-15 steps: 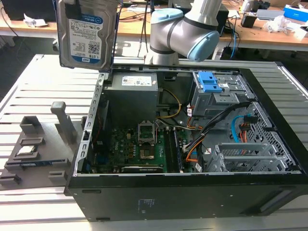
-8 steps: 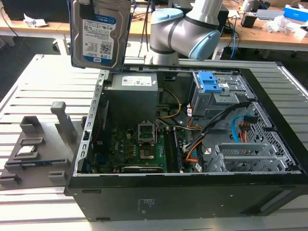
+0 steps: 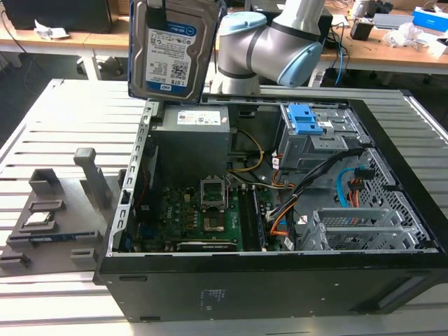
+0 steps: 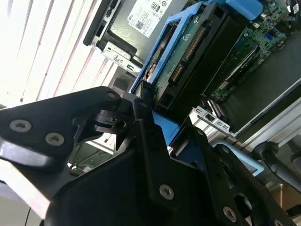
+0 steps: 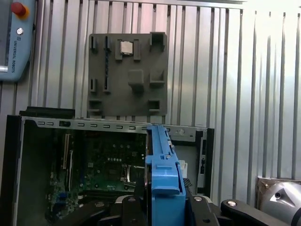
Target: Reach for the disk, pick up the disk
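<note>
Item: the disk [image 3: 171,49], silver with a white-and-blue label and blue bracket, held upright in the air above the rear corner of the open computer case [image 3: 280,280]. In the first wrist view the pincer [image 5: 163,203] is pinching it, one black finger [image 5: 129,203] against each side of the bracket. Case contents: green motherboard [image 3: 203,210], grey power supply [image 3: 192,136], blue drive latches [image 3: 306,119], orange and blue cables. Beside the case on the slatted bench [image 3: 56,119]: grey fixture tray [image 3: 98,231] carrying a small square chip [image 3: 38,218].
</note>
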